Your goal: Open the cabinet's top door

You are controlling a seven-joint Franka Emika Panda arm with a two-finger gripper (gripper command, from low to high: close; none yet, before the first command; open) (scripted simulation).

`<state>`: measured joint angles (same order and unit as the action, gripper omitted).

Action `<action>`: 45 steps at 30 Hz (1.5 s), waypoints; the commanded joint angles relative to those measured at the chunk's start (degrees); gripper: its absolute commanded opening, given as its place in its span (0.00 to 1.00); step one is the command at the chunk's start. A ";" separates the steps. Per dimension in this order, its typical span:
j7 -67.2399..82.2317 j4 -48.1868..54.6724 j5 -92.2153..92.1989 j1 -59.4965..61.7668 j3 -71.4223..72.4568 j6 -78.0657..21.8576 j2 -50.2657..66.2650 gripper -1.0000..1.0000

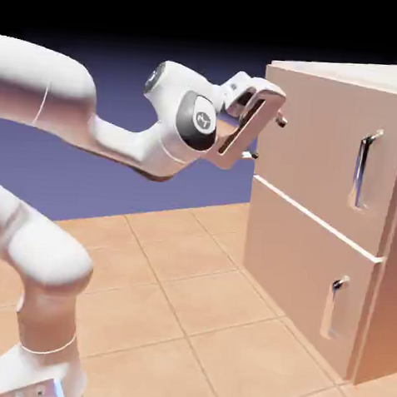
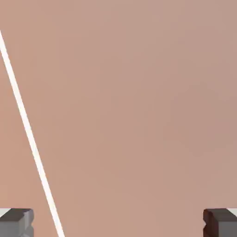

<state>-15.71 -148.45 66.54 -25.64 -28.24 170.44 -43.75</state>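
With its two fingers spread, one claw (image 1: 265,140), white, empty, before a cabinet (image 1: 317,218) in pinkish tan. Top door (image 1: 322,144): shut, just ahead of the claw; silver bar handle (image 1: 364,170), beyond the claw toward the exterior view's right. Lower panel (image 1: 301,272): shut, below the claw.

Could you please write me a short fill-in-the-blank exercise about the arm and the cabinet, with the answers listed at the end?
1. The claw is ____, its two tips spread wide apart.
2. The top door of the cabinet is ____, not yet swung out.
3. The lower panel carries a handle that is ____ than the upper one.
4. The seam between the two panels is ____ in colour.

Missing words: open; closed; shorter; white.
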 commanded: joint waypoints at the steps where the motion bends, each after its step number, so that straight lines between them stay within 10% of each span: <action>1: 1.00 0.47 2.50 -0.94 -1.06 -0.13 -0.42 1.00; 45: 39.83 25.21 99.36 -45.30 -46.35 -5.99 -14.89 1.00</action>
<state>24.12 -123.23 165.90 -70.94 -74.59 164.45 -58.65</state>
